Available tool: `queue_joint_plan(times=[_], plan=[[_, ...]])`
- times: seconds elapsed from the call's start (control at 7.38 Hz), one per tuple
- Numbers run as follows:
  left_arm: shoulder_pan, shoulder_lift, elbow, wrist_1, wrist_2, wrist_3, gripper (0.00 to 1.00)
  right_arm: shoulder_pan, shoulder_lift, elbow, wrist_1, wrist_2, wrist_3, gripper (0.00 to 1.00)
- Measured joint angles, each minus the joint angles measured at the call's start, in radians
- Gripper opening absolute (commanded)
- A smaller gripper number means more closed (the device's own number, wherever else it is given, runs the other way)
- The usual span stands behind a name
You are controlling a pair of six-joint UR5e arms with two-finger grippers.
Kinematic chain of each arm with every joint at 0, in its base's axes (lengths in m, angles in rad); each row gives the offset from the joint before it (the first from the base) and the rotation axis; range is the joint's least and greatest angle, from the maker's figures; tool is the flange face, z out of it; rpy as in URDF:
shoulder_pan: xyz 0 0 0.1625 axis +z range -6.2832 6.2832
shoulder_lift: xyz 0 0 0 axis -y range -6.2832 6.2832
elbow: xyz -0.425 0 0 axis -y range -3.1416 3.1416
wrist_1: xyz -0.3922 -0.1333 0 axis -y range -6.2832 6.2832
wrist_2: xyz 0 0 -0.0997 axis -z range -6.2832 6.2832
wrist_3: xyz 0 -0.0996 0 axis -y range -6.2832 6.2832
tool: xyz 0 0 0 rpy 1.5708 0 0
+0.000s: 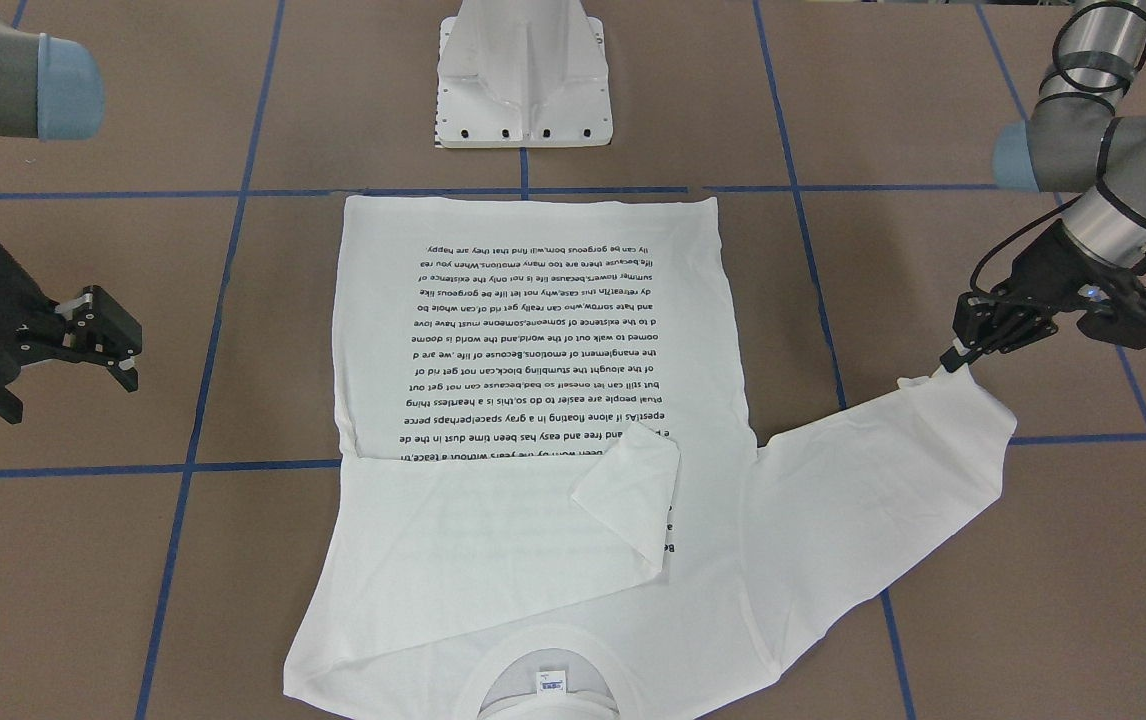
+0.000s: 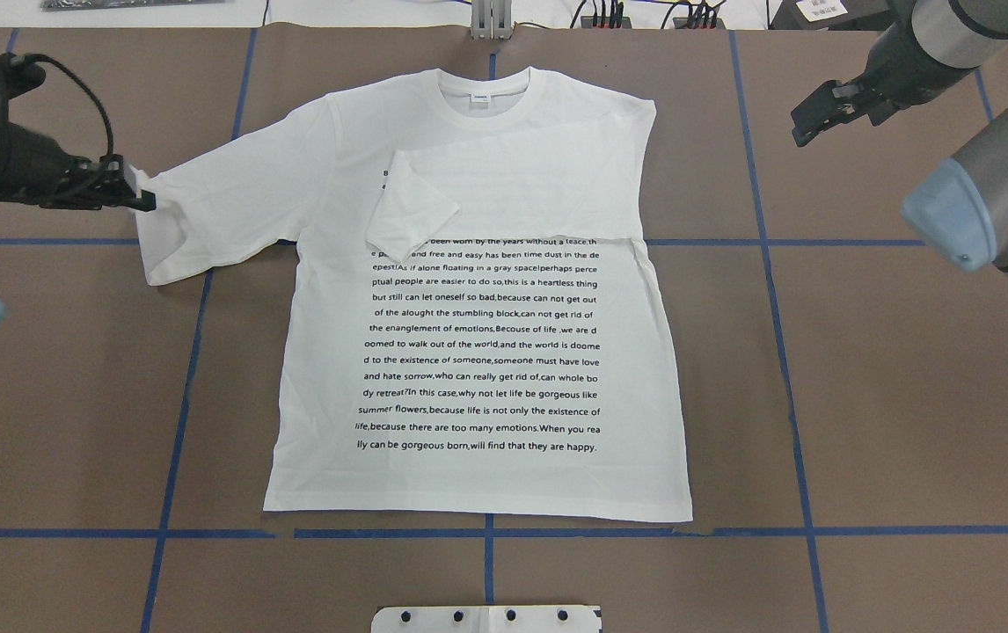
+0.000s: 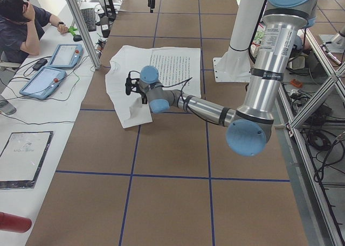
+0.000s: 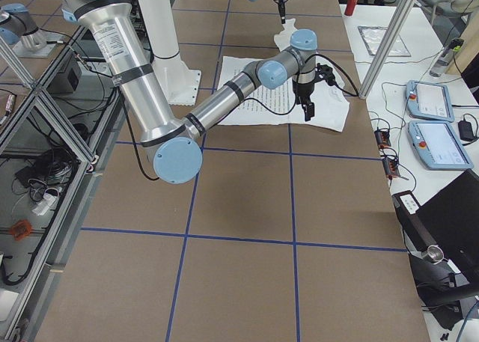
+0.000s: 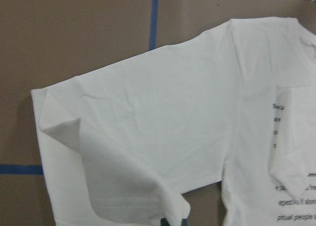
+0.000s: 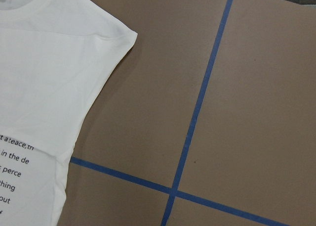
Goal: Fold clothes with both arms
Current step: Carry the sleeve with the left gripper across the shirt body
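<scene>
robotics lab: taped blue grid (image 2: 909, 530) on brown table (image 2: 909, 396), aluminium framing (image 3: 81, 28), 2 teach pendants (image 3: 44, 82) on side bench (image 3: 59, 117).

Bright, even light from above; shadows faint. Left wrist view looks hazy, the shirt (image 5: 148, 117) a touch soft; other views sharp.

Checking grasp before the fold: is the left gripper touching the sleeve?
Touching. In the front-facing view the sleeve corner rises into the left gripper tips; the left wrist view shows the cuff lifted there.

left fingers (image 1: 955, 352) pinched together, low; right fingers (image 1: 105, 318) spread apart, hovering.
</scene>
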Motion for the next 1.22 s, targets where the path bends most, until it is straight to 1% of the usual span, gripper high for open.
queue_joint_plan(times=[0.14, 0.27, 0.41, 0.54, 0.81, 0.95, 1.22], plan=[[0.021, -0.112, -0.005, 0.09, -0.013, -0.088, 0.0, 0.0, 0.0, 0.001, 0.0, 0.0, 0.0, 1.0], [0.05, -0.208, 0.002, 0.152, -0.015, -0.171, 0.0, 0.0, 0.0, 0.001, 0.0, 0.0, 0.0, 1.0], [0.077, -0.294, 0.024, 0.187, -0.013, -0.248, 0.0, 0.0, 0.0, 0.001, 0.0, 0.0, 0.0, 1.0], [0.1, -0.376, 0.069, 0.201, -0.005, -0.306, 0.0, 0.0, 0.0, 0.001, 0.0, 0.0, 0.0, 1.0], [0.18, -0.534, 0.209, 0.201, 0.067, -0.368, 0.0, 0.0, 0.0, 0.002, 0.0, 0.0, 0.003, 1.0], [0.222, -0.579, 0.252, 0.193, 0.098, -0.373, 0.0, 0.0, 0.0, 0.002, 0.0, 0.0, 0.004, 1.0], [0.297, -0.633, 0.279, 0.176, 0.13, -0.373, 0.0, 0.0, 0.0, 0.002, 0.0, 0.0, 0.004, 1.0]])
